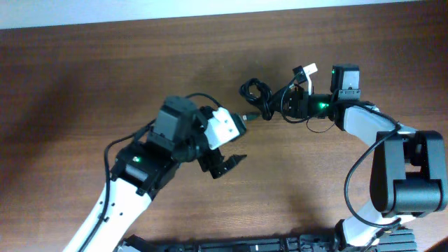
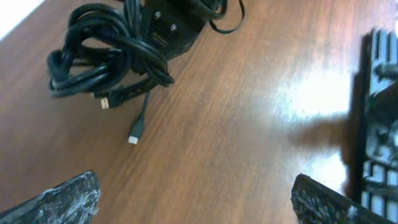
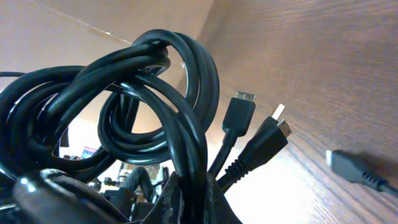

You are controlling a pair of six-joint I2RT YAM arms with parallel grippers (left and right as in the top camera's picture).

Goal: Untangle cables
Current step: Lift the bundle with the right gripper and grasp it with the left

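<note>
The cables (image 1: 256, 93) are a small knot of thin black cords held above the wooden table, just left of my right gripper (image 1: 281, 106). In the right wrist view the looped cables (image 3: 155, 93) fill the frame, and my right gripper (image 3: 198, 200) is shut on several strands. Two plug ends (image 3: 239, 112) hang free beside it, and a third plug (image 3: 351, 168) lies on the table. My left gripper (image 1: 228, 164) is open and empty, below and left of the knot. In the left wrist view its fingers (image 2: 193, 205) frame bare wood, with the cables (image 2: 99, 56) and a loose plug (image 2: 133, 138) further ahead.
The table (image 1: 105, 77) is brown wood. A dark rack of equipment (image 1: 280, 245) runs along the near edge and also shows at the right of the left wrist view (image 2: 379, 124). The right arm's base (image 1: 409, 175) stands at the right.
</note>
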